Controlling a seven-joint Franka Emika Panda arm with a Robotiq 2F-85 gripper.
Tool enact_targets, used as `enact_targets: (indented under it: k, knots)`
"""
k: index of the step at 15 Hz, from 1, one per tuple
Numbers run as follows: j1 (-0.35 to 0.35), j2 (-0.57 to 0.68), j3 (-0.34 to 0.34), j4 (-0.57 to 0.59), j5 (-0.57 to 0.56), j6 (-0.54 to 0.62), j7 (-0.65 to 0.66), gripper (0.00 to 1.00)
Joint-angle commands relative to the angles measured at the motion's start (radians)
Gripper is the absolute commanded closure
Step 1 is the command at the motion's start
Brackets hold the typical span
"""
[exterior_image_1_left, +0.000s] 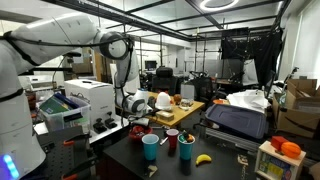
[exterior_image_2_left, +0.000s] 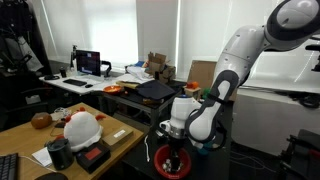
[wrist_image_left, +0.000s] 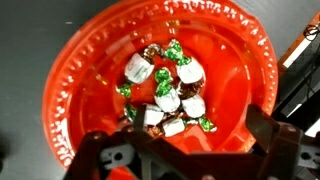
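Note:
In the wrist view a red plastic bowl (wrist_image_left: 215, 75) fills the picture. In its middle lies a heap of wrapped candies (wrist_image_left: 165, 90) in silver, green and brown foil. My gripper (wrist_image_left: 180, 142) hangs straight over the bowl, open, with nothing between its dark fingers (wrist_image_left: 268, 135). In both exterior views the arm reaches down over the table edge: the gripper (exterior_image_2_left: 172, 150) stands just above the red bowl (exterior_image_2_left: 185, 166), and from the other side the gripper (exterior_image_1_left: 137, 115) is over the bowl (exterior_image_1_left: 140, 131).
On the dark table near the bowl stand a teal cup (exterior_image_1_left: 150, 147) and a red cup (exterior_image_1_left: 172, 141), with a banana (exterior_image_1_left: 203, 158) beside them. A white helmet-like object (exterior_image_2_left: 83, 128), a black mug (exterior_image_2_left: 60, 153) and a white printer (exterior_image_1_left: 85, 100) are close by.

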Motion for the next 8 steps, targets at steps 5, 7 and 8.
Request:
enact_targets:
  k: [5,7,8]
  knots:
    - [-0.027,0.017,0.018,0.017,0.022,-0.05,-0.029,0.0]
    - [-0.038,0.021,0.024,0.019,0.022,-0.057,-0.037,0.25]
    - [-0.043,0.022,0.026,0.019,0.022,-0.059,-0.042,0.26]
